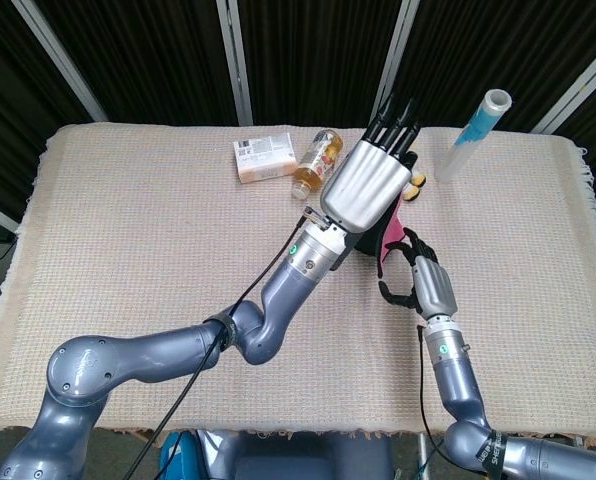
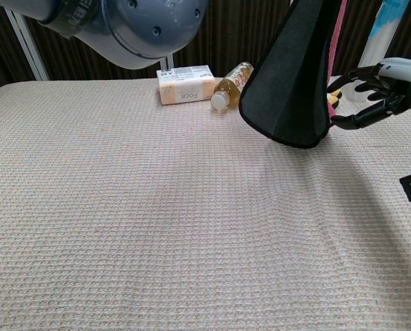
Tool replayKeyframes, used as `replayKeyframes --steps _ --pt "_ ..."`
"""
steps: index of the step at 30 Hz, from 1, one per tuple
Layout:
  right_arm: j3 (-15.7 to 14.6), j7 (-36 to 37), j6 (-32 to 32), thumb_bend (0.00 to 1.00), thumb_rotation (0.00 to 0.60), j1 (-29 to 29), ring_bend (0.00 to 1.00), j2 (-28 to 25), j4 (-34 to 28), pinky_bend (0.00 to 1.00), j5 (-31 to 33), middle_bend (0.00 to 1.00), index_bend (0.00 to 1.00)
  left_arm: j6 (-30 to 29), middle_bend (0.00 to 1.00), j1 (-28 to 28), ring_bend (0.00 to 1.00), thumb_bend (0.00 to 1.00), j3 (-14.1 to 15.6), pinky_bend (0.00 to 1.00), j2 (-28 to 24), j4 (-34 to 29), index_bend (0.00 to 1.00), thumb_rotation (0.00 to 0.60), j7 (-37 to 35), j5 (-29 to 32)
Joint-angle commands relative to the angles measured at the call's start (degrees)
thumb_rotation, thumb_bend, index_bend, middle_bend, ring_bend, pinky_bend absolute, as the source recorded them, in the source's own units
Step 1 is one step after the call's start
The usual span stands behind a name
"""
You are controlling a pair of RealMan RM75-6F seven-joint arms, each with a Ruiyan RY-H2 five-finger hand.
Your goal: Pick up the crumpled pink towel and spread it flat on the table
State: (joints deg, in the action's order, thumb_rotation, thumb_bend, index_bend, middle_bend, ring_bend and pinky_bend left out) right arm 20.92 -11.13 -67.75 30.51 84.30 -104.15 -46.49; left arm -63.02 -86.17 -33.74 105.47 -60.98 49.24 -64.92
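While the towel hangs in the air, the spreading step is only half prepared.

Head view, left hand: the left hand (image 1: 370,188) is raised over the worktop (image 1: 128,220), fingers pointing to 1 o'clock. It holds the towel (image 1: 389,232), which droops from its 5 o'clock side. How tightly the fingers close cannot be told from behind.
Head view, right hand: the right hand (image 1: 423,285) sits at 5 o'clock of the left one. Its fingers are apart and curved toward the cloth, and nothing is in them.
Head view, count: one towel, one small box (image 1: 264,158), one bottle (image 1: 318,162) lying down, one upright tube (image 1: 473,135) at 2 o'clock, and one small yellow object (image 1: 415,186), too hidden to name.

Chest view, towel: the cloth (image 2: 295,76) hangs clear of the worktop (image 2: 157,227), dark side facing out, with a pink strip along its 3 o'clock edge.
Chest view, right hand: the right hand (image 2: 381,93) reaches from 3 o'clock, fingertips just beside the lower hem. Whether they touch it cannot be told.
Chest view, step: lifted, not yet spread.
Chest view, next move: probably the right hand must pinch a free corner, so both hands can draw the cloth apart and lower it flat.
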Motion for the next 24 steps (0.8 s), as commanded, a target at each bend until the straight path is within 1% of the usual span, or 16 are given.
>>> replayKeyframes --steps 1,11,16,18,21,24 --pt "0.22 0.25 0.14 0.35 0.6 0.12 0.0 -0.11 0.48 0.0 0.42 0.0 0.25 0.44 0.18 -1.41 0.0 0.53 -0.14 0.0 1.1 1.64 0.61 0.6 -0.2 0.61" --pt "1.16 1.23 1.43 0.35 0.6 0.95 0.0 -0.18 2.73 0.0 2.8 0.0 0.25 0.33 0.18 -5.72 0.0 0.53 -0.9 0.0 4.27 6.6 0.61 0.6 -2.43 1.36" --pt "0.92 1.24 1.76 0.35 0.6 1.3 0.0 0.35 3.59 0.0 3.46 0.0 0.25 -0.03 0.18 -6.46 0.0 0.53 -0.76 0.0 4.6 7.57 0.61 0.6 -3.08 1.4" --pt "0.89 1.19 1.74 0.35 0.6 1.37 0.0 0.57 4.1 0.0 3.93 0.0 0.27 -0.24 0.18 -6.45 0.0 0.53 -0.71 0.0 4.61 7.54 0.61 0.6 -3.34 1.48" --pt "1.08 1.44 1.59 0.35 0.6 1.38 0.0 0.96 5.11 0.0 4.82 0.0 0.36 -0.86 0.18 -6.09 0.0 0.53 -0.45 0.0 4.34 7.23 0.61 0.6 -3.67 1.39" --pt "1.13 1.66 1.28 0.35 0.6 1.3 0.0 1.37 6.04 0.0 5.43 0.02 0.49 -1.41 0.18 -5.42 0.0 0.53 -0.17 0.0 3.83 6.67 0.61 0.6 -3.84 1.51"
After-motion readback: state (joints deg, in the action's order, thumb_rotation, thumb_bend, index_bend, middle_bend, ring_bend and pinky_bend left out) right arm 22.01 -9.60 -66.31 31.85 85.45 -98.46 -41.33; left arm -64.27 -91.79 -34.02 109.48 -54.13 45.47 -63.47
